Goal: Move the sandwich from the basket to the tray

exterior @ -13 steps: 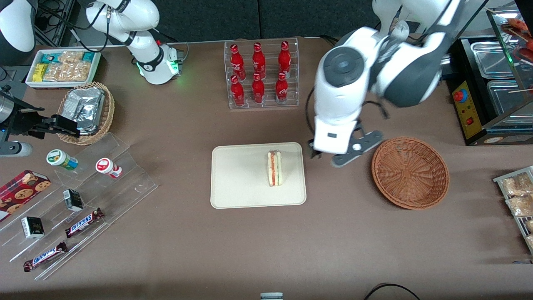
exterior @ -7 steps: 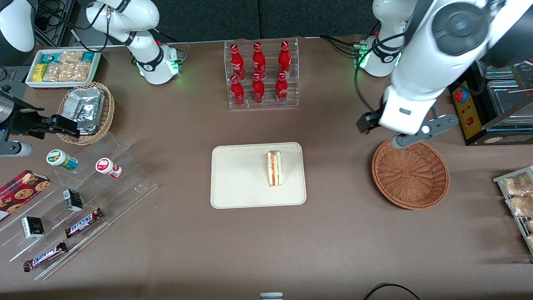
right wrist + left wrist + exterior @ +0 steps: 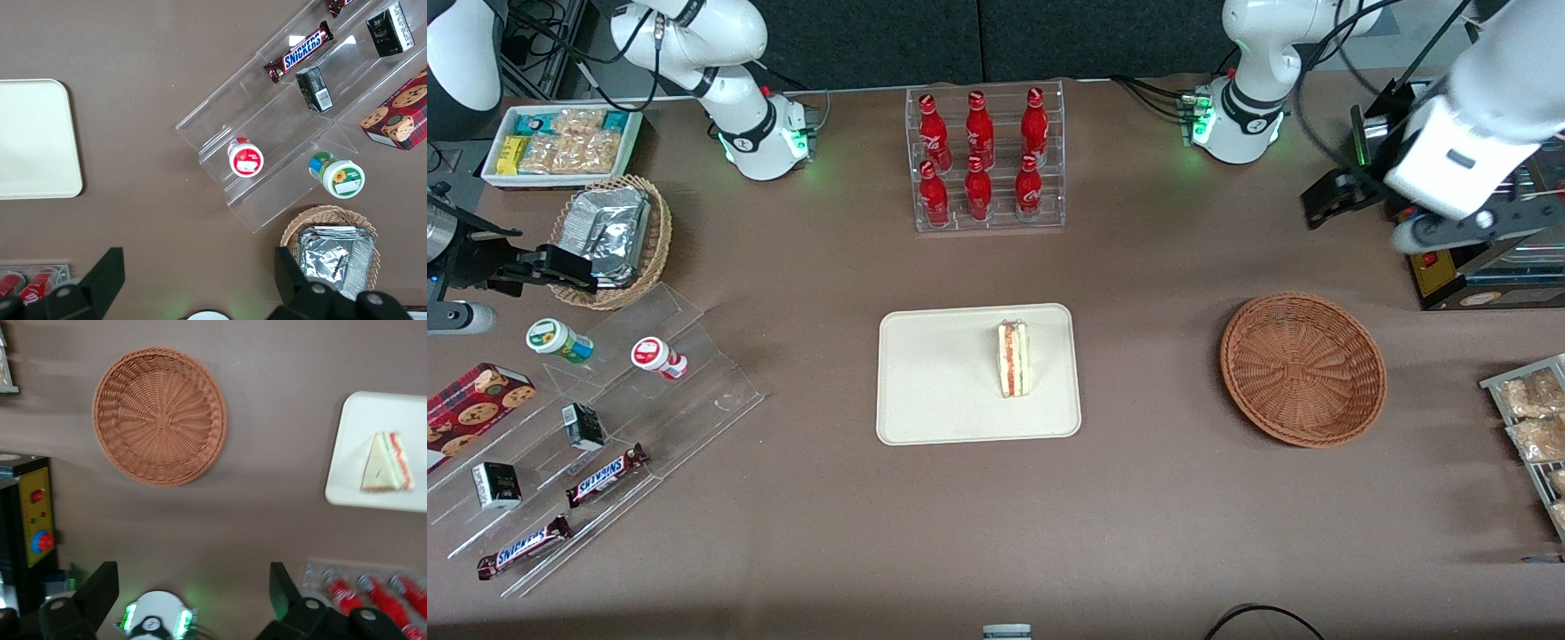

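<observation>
The sandwich (image 3: 1014, 359) is a pale wedge with red and green filling; it lies on the cream tray (image 3: 934, 382) in mid-table. The reddish-brown wicker basket (image 3: 1303, 369) stands empty beside the tray, toward the working arm's end. My left gripper (image 3: 1414, 191) hangs high above the table, farther from the front camera than the basket and well apart from it. It is open and empty. The left wrist view shows the gripper (image 3: 193, 580) with its fingers wide apart, the empty basket (image 3: 160, 417), and the sandwich (image 3: 387, 461) on the tray (image 3: 353, 440).
A clear rack of red bottles (image 3: 984, 158) stands farther from the front camera than the tray. A black and yellow control box (image 3: 1427, 236) sits close to my gripper. The arm's base (image 3: 1240, 124) glows green. Snack packets (image 3: 1534, 418) lie at the working arm's end.
My left gripper has swung from beside the tray, past the basket, out toward the working arm's end and away from the front camera. The sandwich stays on the tray.
</observation>
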Controlling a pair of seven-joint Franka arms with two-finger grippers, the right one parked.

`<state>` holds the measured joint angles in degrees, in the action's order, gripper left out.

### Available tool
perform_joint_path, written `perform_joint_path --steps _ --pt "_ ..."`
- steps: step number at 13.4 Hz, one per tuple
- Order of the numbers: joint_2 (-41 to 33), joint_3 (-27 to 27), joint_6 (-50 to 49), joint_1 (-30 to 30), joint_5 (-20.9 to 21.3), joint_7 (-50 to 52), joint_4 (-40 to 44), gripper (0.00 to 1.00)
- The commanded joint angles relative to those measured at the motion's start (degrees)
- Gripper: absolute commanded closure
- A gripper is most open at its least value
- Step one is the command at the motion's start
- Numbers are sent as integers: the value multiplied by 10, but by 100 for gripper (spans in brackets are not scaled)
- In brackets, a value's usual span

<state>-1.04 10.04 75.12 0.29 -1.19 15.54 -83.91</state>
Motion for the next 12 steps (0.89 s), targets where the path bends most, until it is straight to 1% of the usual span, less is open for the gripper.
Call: perform_joint_path --steps 1,3,5,8,9,10,12 --pt "-97 -78 8 -26 -20 -93 -102 0" --pt "-148 -97 17 -26 -19 -125 -153 0" --pt "-164 -96 22 -26 -14 -127 -176 0" --pt "-161 -93 15 -26 -6 -144 -169 0" --pt "-158 -91 20 -27 13 -144 -155 0" --pt "-148 -86 19 -27 17 -142 -138 0" --pt "-143 -86 16 -25 11 -143 -127 0"
